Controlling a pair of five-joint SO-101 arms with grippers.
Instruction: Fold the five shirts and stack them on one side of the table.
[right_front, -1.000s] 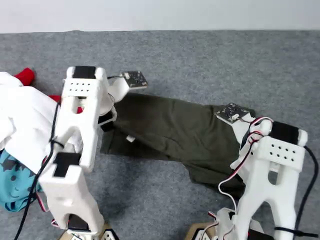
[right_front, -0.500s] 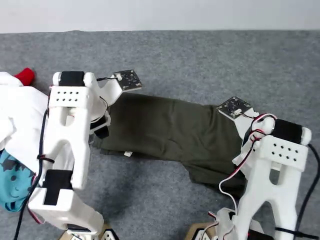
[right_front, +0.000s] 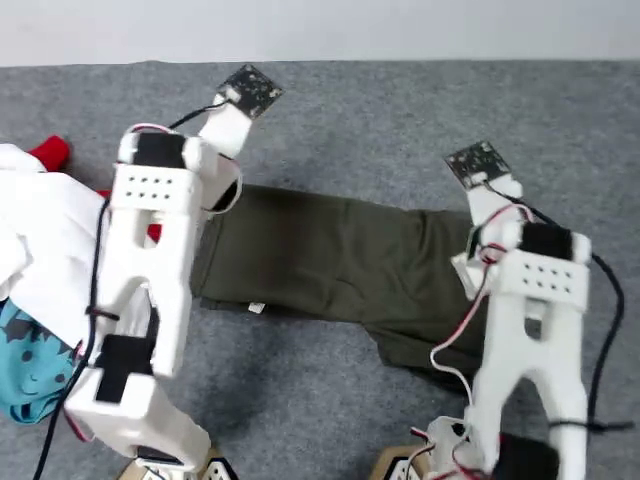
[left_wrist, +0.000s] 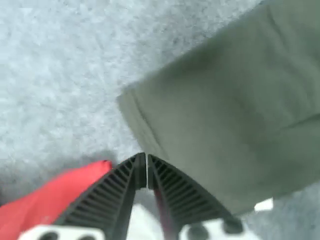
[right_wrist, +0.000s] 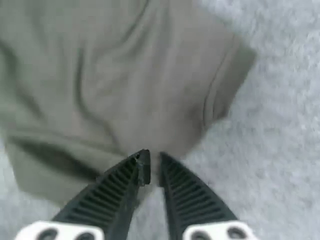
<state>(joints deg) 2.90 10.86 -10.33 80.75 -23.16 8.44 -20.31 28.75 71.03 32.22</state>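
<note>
High view: green shirt (right_front: 340, 265) lies at centre of table (right_front: 400, 110), long axis L–R, right end dipping toward near edge; other shirts (right_front: 40, 250) heaped at left. Left wrist view: left gripper (left_wrist: 147, 162) pinched together, empty, over shirt's left edge. Right wrist view: right gripper (right_wrist: 154, 159) parted narrowly, empty, over sleeve end; judged: both shd nip hems together, lift evenly.

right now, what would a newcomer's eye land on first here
A dark green shirt lies spread across the middle of the grey table. Two white robot arms stand over it, the left arm at one end and the right arm at the other. On the left side of the table sits a heap of clothes: white on top, with red and teal showing at its edges.
</note>
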